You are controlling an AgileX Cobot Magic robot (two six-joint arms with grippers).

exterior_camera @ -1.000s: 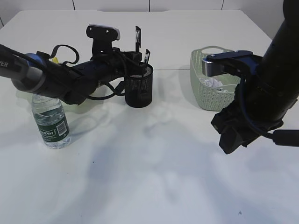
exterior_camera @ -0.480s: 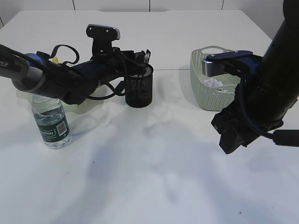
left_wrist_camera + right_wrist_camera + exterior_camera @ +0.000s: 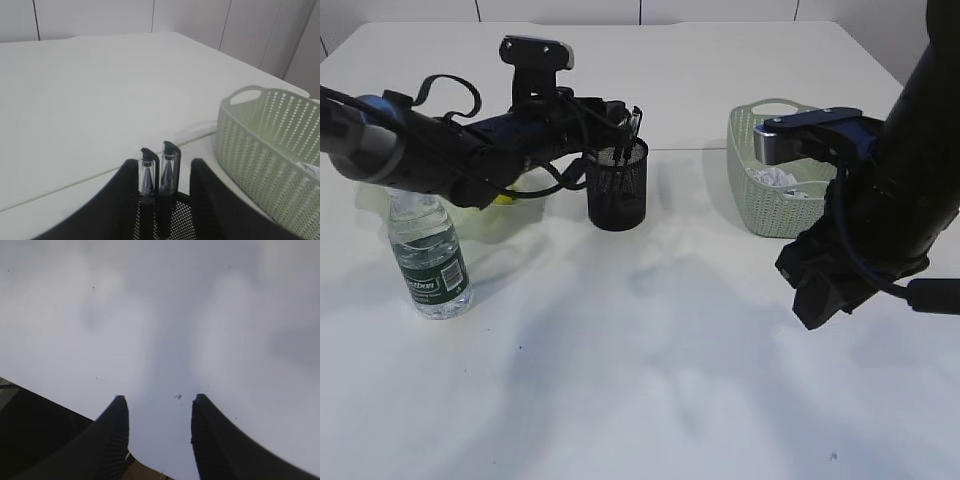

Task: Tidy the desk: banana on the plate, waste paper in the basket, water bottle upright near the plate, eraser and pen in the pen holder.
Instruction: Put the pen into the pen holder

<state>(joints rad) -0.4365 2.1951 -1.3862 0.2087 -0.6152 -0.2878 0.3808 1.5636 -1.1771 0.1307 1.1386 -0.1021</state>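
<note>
My left gripper [image 3: 160, 172] was above the pen holder [image 3: 617, 186], a black mesh cup that stood in the middle of the white table [image 3: 650, 350]. In the left wrist view its two fingers [image 3: 206, 200] were spread apart, and two pens [image 3: 159, 172] stood between them with their caps up, side by side and almost touching each other. The lower parts of the pens were inside the mesh cup. The fingers were not pressing on the pens; a small gap showed on each side.

My right gripper [image 3: 157, 432] hung over a bare part of the table on the right side, well apart from all the objects. Its fingers [image 3: 114, 432] were also spread, and nothing was between them.

The water bottle [image 3: 428, 255] stood upright on the left of the table, under my left arm. Behind it a pale green plate [image 3: 505, 215] was partly hidden by the arm, and a little yellow, most likely the banana [image 3: 503, 198], showed there just under the arm. The green basket [image 3: 765, 185] stood on the right behind my right arm, and white crumpled paper [image 3: 775, 178] lay inside it. The eraser I could not find in any view.
</note>
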